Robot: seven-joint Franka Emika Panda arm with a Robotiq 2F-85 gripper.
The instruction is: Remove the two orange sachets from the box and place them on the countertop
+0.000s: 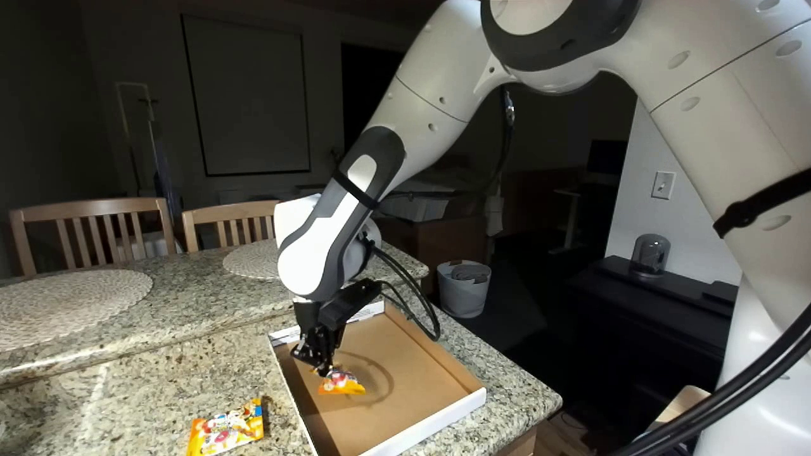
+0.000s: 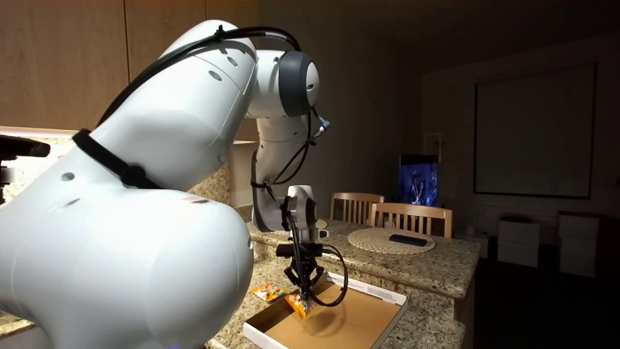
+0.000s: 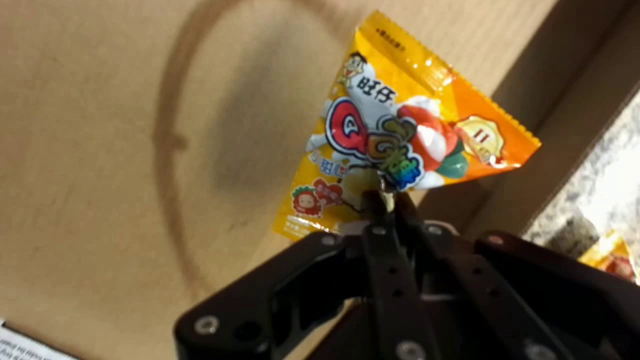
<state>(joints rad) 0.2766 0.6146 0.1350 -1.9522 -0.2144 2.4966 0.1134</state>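
Observation:
My gripper (image 3: 391, 202) is shut on one orange sachet (image 3: 385, 120), pinching its lower middle; the packet is folded at the fingertips. In both exterior views the gripper (image 1: 324, 368) (image 2: 304, 293) points down over the box, with the held sachet (image 1: 342, 384) (image 2: 299, 306) hanging inside its outline. A shadow on the box floor suggests it is lifted a little. The brown box (image 1: 412, 380) (image 2: 348, 317) holds nothing else that I can see. The second orange sachet (image 1: 227, 430) (image 2: 268, 292) lies on the countertop (image 1: 146, 386) beside the box; its corner shows in the wrist view (image 3: 612, 257).
The box's low white-rimmed walls (image 1: 431, 421) surround the gripper's area. A raised granite ledge (image 1: 190, 310) runs behind, with round placemats (image 1: 70, 301). A dark phone-like object (image 2: 408, 240) lies on a placemat. Wooden chairs (image 2: 411, 215) stand beyond. Cables loop beside the wrist.

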